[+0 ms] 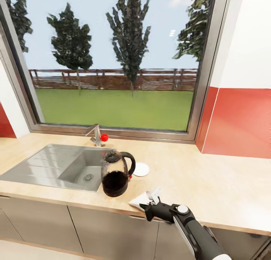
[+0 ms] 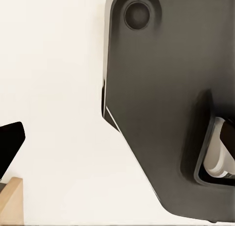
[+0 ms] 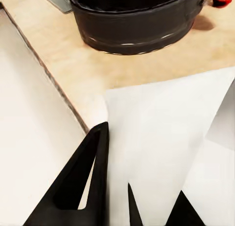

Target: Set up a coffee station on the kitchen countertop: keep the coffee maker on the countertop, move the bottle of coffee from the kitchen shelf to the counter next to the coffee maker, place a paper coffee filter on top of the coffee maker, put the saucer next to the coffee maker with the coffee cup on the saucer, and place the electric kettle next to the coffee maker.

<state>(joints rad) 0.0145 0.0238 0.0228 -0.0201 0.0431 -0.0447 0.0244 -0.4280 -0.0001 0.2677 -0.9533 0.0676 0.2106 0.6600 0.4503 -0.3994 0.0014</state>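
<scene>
Under the window, on the tabletop [image 1: 210,185] beside the kettle [image 1: 114,173], my right fingers [image 3: 93,182] pinch the paper coffee filter [image 1: 145,198]; my left fingers' state I cannot tell.

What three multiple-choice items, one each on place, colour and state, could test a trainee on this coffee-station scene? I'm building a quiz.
1. Where does the coffee maker stand?
A. in the sink
B. on the countertop, right of the sink
C. on the windowsill

2. What colour is the saucer?
A. white
B. red
C. black

3. What does the right gripper hold?
A. nothing
B. a cup
C. the paper coffee filter

Answers: 1 B, head view shows it by the basin's right edge; 2 A, a white disc; 3 C, white paper sits between its fingers.
</scene>
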